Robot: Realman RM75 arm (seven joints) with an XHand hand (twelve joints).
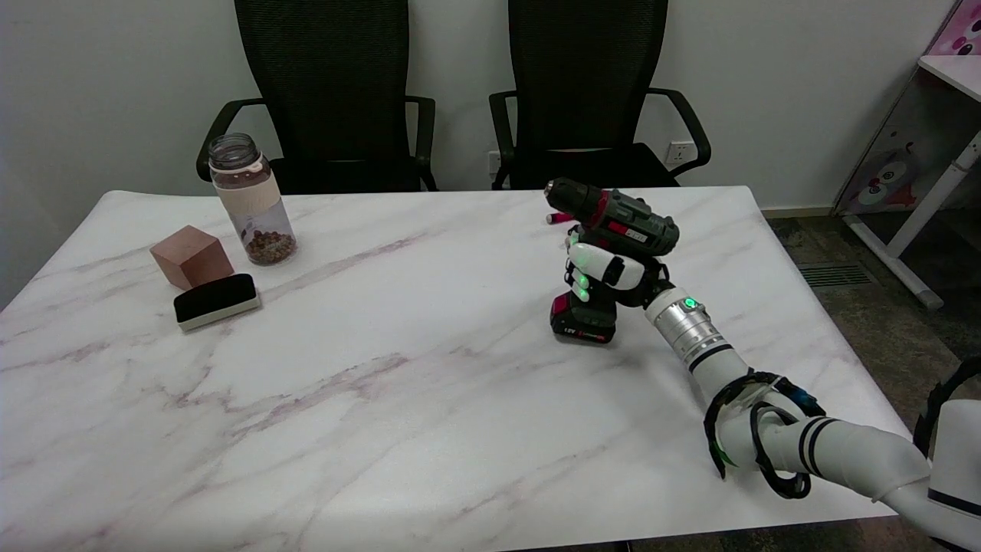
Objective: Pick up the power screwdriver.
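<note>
Green-black power screwdriver point(613, 222) stands on the marble table point(383, 383) — right hand point(605, 272) wrapped around its grip.

Far left — jar point(251, 201), wooden cube point(191, 256), black eraser point(216, 300); two chairs point(335, 92) behind.

Power screwdriver point(613, 222) dark green and black with red trim, right hand point(605, 270) white and black with green lights, table point(383, 383) white marble veined pinkish-grey, cube point(191, 257) reddish-brown, eraser point(216, 300) black on white, chairs point(333, 92) black
</note>
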